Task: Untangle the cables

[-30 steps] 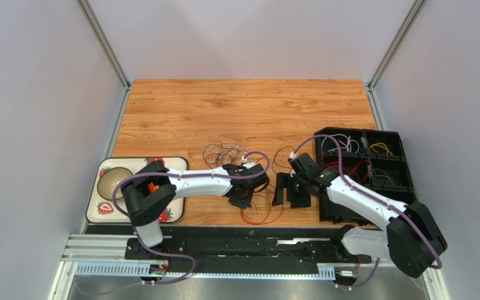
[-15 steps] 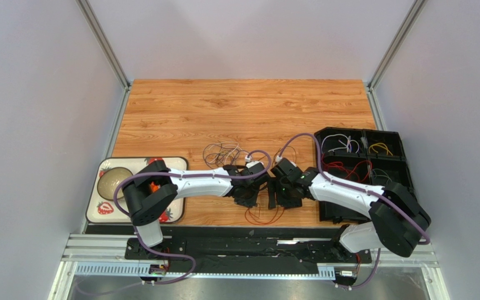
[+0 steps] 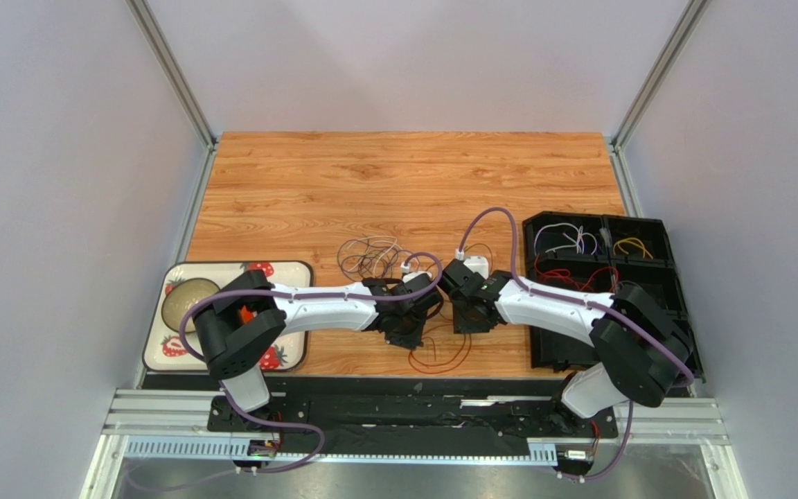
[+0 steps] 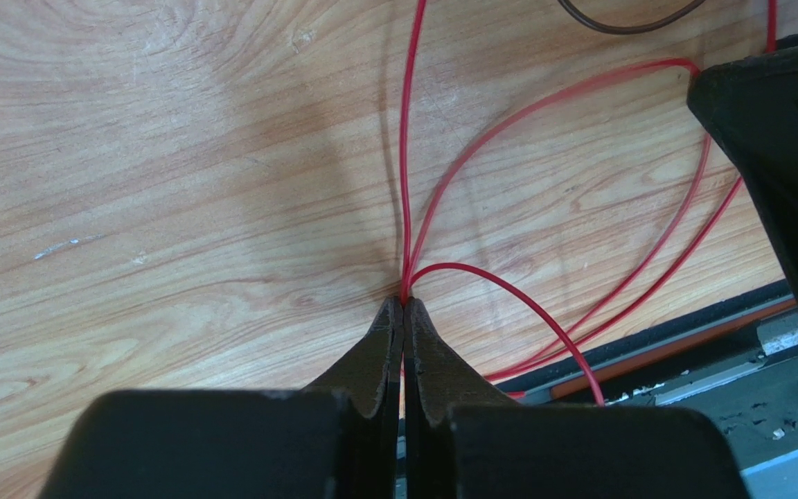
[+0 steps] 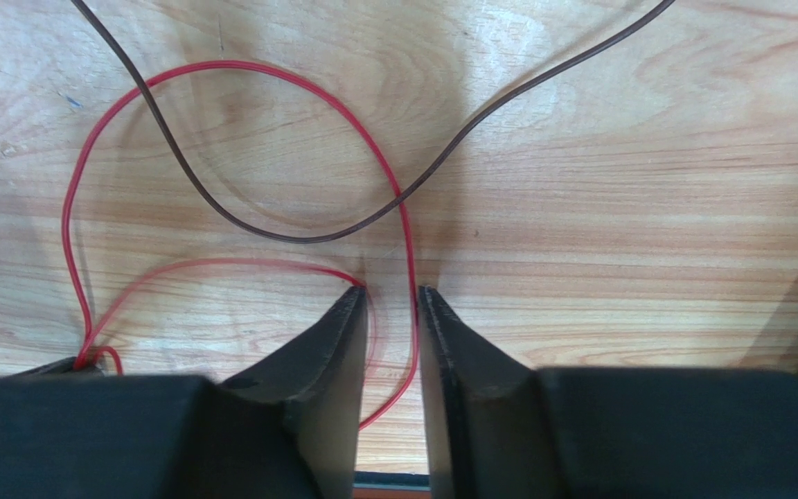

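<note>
Left end effector (image 4: 403,307): fingertips pressed together, pinching the red cable (image 4: 404,156) where several of its strands meet low over the bench (image 4: 164,208); from the pinch the strands fan out in loops toward the near edge. Right end effector (image 5: 391,296): fingers parted by a narrow gap, tips at the bench surface, one strand of the red cable (image 5: 410,255) running down between them, close along the inner face of one finger. Dark brown cable (image 5: 299,239): lies in a curve just beyond the right fingertips and crosses the red loop; which lies on top cannot be told. Overhead, the left end effector (image 3: 405,324) and right end effector (image 3: 466,312) stand just beside each other at the near middle of the bench (image 3: 372,177), with the red cable (image 3: 440,359) looping out toward the near edge. Bundle of thin grey and dark cables (image 3: 367,253): loose on the bench, just beyond the left end effector. Black bin (image 3: 593,216): at the right edge, divided into compartments, holding white cables (image 3: 570,241), yellow cables (image 3: 632,247) and more red cables (image 3: 580,279). Tray (image 3: 291,268): strawberry-patterned, at the left near corner, carrying a bowl (image 3: 189,301).
</note>
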You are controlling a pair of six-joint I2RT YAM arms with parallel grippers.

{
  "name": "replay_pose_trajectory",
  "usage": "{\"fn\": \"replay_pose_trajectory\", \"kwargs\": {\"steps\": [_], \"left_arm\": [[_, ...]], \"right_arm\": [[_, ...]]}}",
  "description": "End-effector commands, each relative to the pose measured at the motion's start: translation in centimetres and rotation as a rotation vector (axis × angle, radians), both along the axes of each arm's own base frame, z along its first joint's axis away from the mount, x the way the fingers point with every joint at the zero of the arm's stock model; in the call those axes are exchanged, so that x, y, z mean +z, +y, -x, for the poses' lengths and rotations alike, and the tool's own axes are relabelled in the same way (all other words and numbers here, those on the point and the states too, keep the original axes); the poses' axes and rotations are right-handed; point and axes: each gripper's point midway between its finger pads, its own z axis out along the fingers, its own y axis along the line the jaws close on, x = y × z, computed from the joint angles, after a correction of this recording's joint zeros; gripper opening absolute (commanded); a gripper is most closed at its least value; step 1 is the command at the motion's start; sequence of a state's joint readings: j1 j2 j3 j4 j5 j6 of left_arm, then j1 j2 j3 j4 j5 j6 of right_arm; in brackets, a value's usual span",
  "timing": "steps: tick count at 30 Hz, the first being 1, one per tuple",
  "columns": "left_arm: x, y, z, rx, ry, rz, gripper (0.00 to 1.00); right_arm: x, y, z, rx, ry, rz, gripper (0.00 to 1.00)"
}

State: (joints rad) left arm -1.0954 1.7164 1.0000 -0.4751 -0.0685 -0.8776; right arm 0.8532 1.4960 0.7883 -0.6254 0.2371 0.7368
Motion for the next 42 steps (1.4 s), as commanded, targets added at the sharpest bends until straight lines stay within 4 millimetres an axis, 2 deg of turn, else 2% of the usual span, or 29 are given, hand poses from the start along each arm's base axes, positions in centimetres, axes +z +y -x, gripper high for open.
{"fn": "replay_pose_trajectory", "kwargs": {"steps": [1,7,12,13,15,17,19,22,26,27,29,30,31,32,33,34,35,36,37,38,39,42], "left_arm": [[-1.8,-0.1,0.4,-0.011,0.008,-0.013,0.00],[-1.1,-0.3,0.4,-0.008,-0.002,0.011,0.01],[0.1,-0.4,0.1,-0.001,-0.034,0.053,0.16],[0.4,-0.4,0.1,-0.003,-0.038,0.061,0.22],[1.2,-0.3,0.1,-0.001,-0.047,0.077,0.27],[1.8,0.1,0.2,0.002,-0.050,0.078,0.37],[3.1,0.3,0.2,0.016,-0.070,0.102,0.48],[5.3,1.2,-0.1,0.034,-0.111,0.117,0.55],[8.0,3.1,-0.5,0.061,-0.171,0.104,0.61],[9.5,3.2,-0.6,0.060,-0.195,0.130,0.62],[10.5,4.4,-0.8,0.071,-0.223,0.107,0.64],[12.2,4.6,-0.9,0.068,-0.251,0.133,0.64],[12.9,5.0,-1.0,0.072,-0.268,0.130,0.64],[13.2,6.3,-1.2,0.075,-0.289,0.087,0.64],[15.0,6.7,-1.3,0.079,-0.319,0.108,0.64],[15.6,7.3,-1.4,0.077,-0.338,0.097,0.64],[16.0,8.8,-1.5,0.075,-0.360,0.044,0.64],[17.6,9.3,-1.6,0.083,-0.391,0.061,0.64],[18.1,10.0,-1.7,0.084,-0.408,0.045,0.64],[18.4,11.4,-1.7,0.076,-0.430,-0.004,0.64],[19.7,12.1,-1.8,0.083,-0.456,0.007,0.64],[21.2,14.5,-1.8,0.092,-0.501,-0.025,0.64]], "right_arm": [[-1.9,1.0,2.5,0.053,0.033,0.034,0.24],[-2.7,0.8,2.9,0.062,0.050,0.042,0.01],[-3.0,0.9,3.0,0.067,0.053,0.035,0.00],[-2.8,0.9,2.9,0.066,0.048,0.031,0.00],[-2.1,1.1,2.8,0.064,0.034,0.010,0.00],[-1.5,1.1,2.7,0.061,0.019,-0.002,0.00],[-0.1,1.2,2.5,0.059,-0.008,-0.024,0.00],[2.0,1.3,2.2,0.058,-0.047,-0.060,0.00],[4.8,1.7,1.8,0.063,-0.093,-0.110,0.00],[5.3,1.7,1.7,0.066,-0.103,-0.114,0.00],[7.0,1.9,1.5,0.069,-0.132,-0.136,0.00],[7.5,1.8,1.4,0.069,-0.140,-0.139,0.00],[8.5,1.8,1.2,0.066,-0.157,-0.139,0.00],[9.4,1.8,1.1,0.069,-0.175,-0.150,0.00],[10.0,1.7,1.0,0.068,-0.187,-0.151,0.00],[10.6,1.2,1.0,0.063,-0.197,-0.136,0.00],[12.2,1.3,0.6,0.064,-0.229,-0.158,0.00],[12.9,1.1,0.5,0.061,-0.242,-0.159,0.00],[13.4,0.6,0.5,0.057,-0.251,-0.142,0.00],[14.7,0.7,0.3,0.057,-0.277,-0.164,0.00],[15.1,0.6,0.3,0.056,-0.283,-0.164,0.00],[15.3,0.7,0.7,0.063,-0.266,-0.178,0.00]]}}
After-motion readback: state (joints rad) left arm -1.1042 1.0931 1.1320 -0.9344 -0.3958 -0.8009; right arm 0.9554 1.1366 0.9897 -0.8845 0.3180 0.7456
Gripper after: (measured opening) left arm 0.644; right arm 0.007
